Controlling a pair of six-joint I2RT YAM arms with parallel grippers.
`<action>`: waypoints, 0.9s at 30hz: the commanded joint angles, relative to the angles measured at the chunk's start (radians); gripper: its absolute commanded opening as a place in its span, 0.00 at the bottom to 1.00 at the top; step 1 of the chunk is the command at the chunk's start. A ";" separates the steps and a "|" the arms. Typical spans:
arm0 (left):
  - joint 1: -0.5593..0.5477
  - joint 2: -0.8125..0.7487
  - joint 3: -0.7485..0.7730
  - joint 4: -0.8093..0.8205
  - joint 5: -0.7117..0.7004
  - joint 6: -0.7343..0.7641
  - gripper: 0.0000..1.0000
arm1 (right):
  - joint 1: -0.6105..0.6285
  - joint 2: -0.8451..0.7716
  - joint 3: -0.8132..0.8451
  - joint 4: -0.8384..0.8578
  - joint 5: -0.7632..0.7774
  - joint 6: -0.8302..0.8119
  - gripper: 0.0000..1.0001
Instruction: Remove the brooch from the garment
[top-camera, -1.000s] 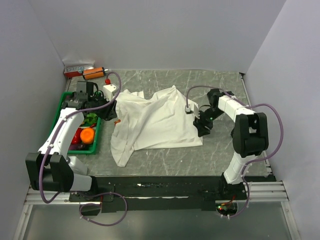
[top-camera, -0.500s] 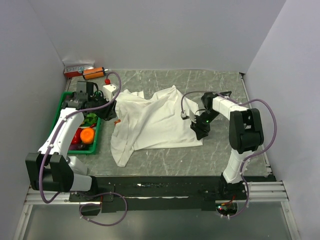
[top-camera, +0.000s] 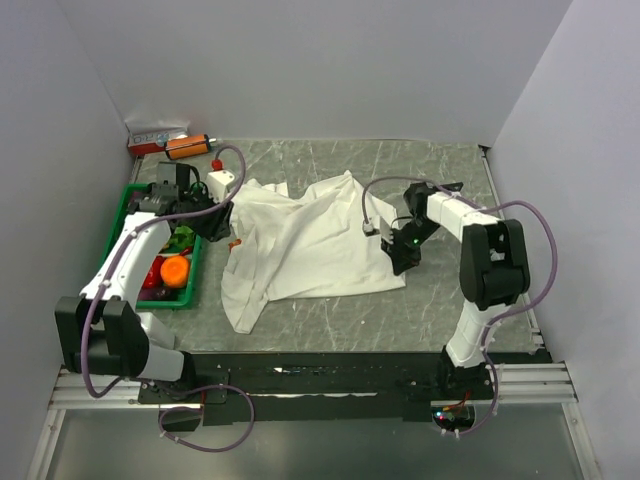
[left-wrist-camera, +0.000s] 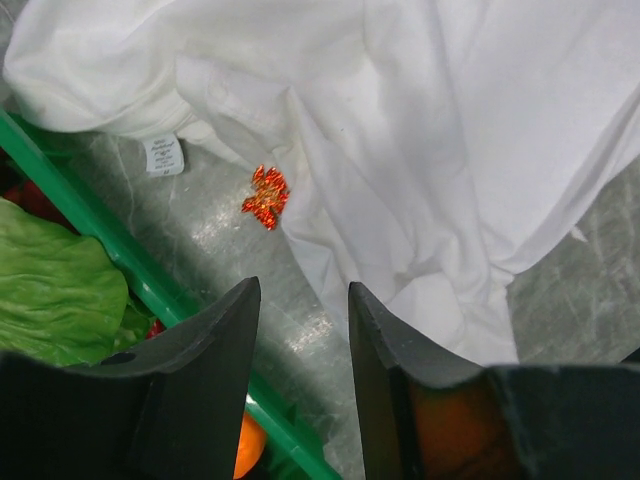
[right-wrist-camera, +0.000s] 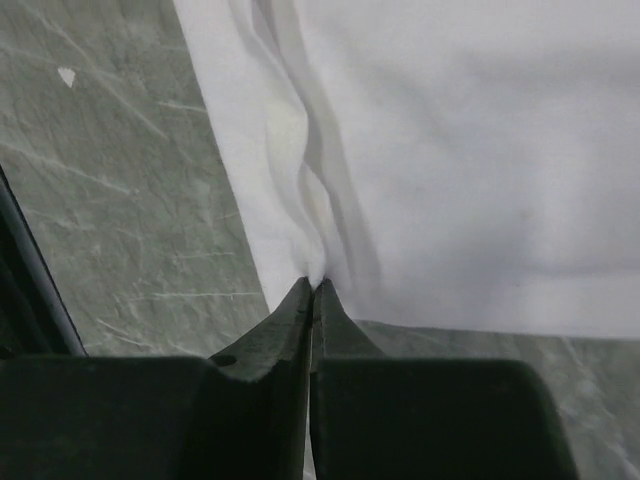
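The brooch (left-wrist-camera: 265, 196) sits at the edge of the white garment (left-wrist-camera: 450, 150). It looks tiny, light and stiff (likely fragile too), so a pinch across its sides seems best; the soft garment would lift with it. The left gripper (left-wrist-camera: 300, 300) hovers near it, fingers apart and empty, with the green tray (left-wrist-camera: 110, 245) rim close beside. The right gripper (right-wrist-camera: 312, 288) is clenched on a garment fold.

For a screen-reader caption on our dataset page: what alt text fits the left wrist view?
A tiny orange-gold brooch sits at the edge of a crumpled white garment on a grey marbled table. The left gripper, jaws open and empty, hovers near it, beside a green basket.
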 joint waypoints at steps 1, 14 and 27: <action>0.000 0.062 0.044 -0.007 -0.091 0.066 0.46 | -0.037 -0.180 0.042 0.062 -0.049 0.063 0.02; -0.082 0.092 -0.012 -0.286 0.033 0.649 0.42 | -0.185 -0.251 0.094 0.182 -0.057 0.261 0.00; -0.187 0.263 -0.055 -0.338 0.088 0.672 0.37 | -0.183 -0.252 0.110 0.193 -0.057 0.298 0.00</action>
